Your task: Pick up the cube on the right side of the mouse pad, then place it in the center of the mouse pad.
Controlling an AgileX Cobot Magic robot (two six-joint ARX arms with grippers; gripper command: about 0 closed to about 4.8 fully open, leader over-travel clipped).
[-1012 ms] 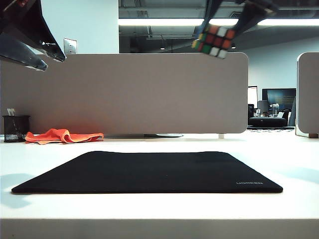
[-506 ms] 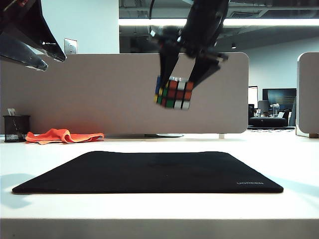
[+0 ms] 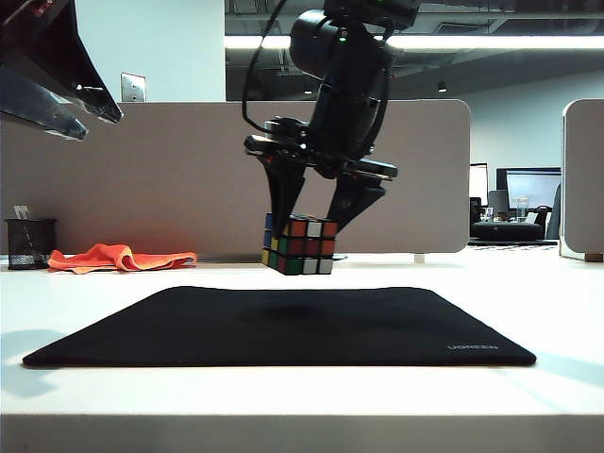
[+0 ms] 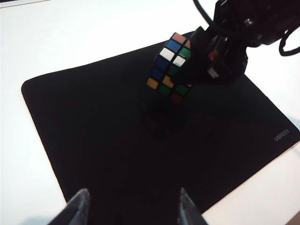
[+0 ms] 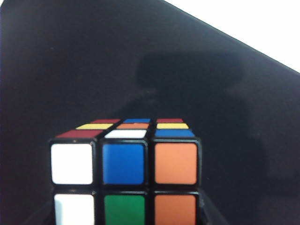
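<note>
Already our right pincer [image 3: 300, 247] is clamped on the small colourful puzzle cube [image 3: 300, 245], hanging just above the middle of the big flat black mouse pad [image 3: 189, 330]; we only need to set it down. Our left pincer [image 4: 131, 211], fingers apart and empty, waits up high, mostly cut off, and the cube's underside is hidden.

We read one inscription only: "UGREEN", in small grey capitals, printed at one corner of the black mouse pad [image 3: 283, 326], legible in both the exterior and left wrist views. No other lettering or numerals can be read.
</note>
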